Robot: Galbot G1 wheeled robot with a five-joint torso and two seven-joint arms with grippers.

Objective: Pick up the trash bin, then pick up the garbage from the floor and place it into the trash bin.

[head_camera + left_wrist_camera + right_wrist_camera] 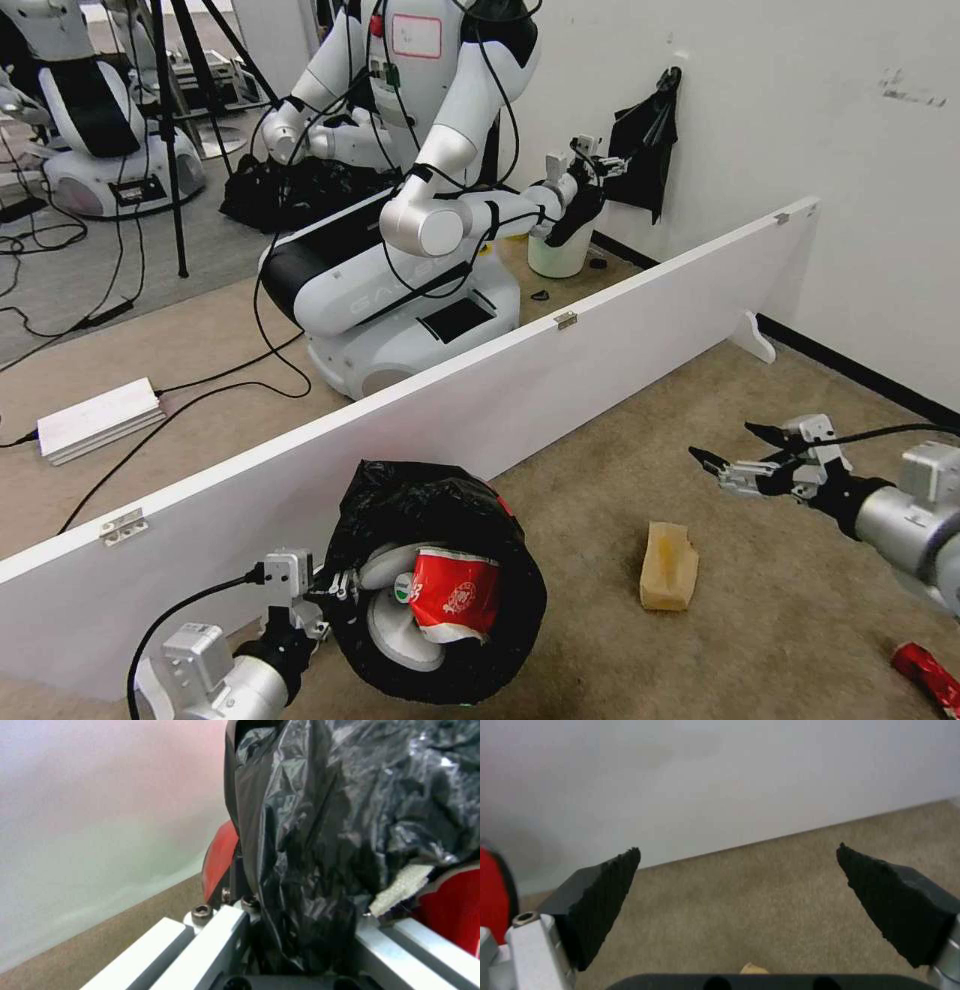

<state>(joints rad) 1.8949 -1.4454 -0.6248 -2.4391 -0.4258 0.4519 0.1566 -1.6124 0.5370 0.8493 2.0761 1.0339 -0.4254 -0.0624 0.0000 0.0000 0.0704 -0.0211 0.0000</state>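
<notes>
**Bin held on left, right gripper free**

While my left gripper [335,590] is clamped on the black-lined rim of the trash bin [440,580], the bin hangs tilted at near left, its mouth turned toward me, just in front of the white board [480,400]. Inside lie a red-white paper cup [455,595] and something white. My right gripper [728,455] hovers at right above the carpet, fingers apart, nothing between them. A tan paper bag [668,565] lies between the bin and the right gripper. A red can [925,672] lies near right.
</notes>
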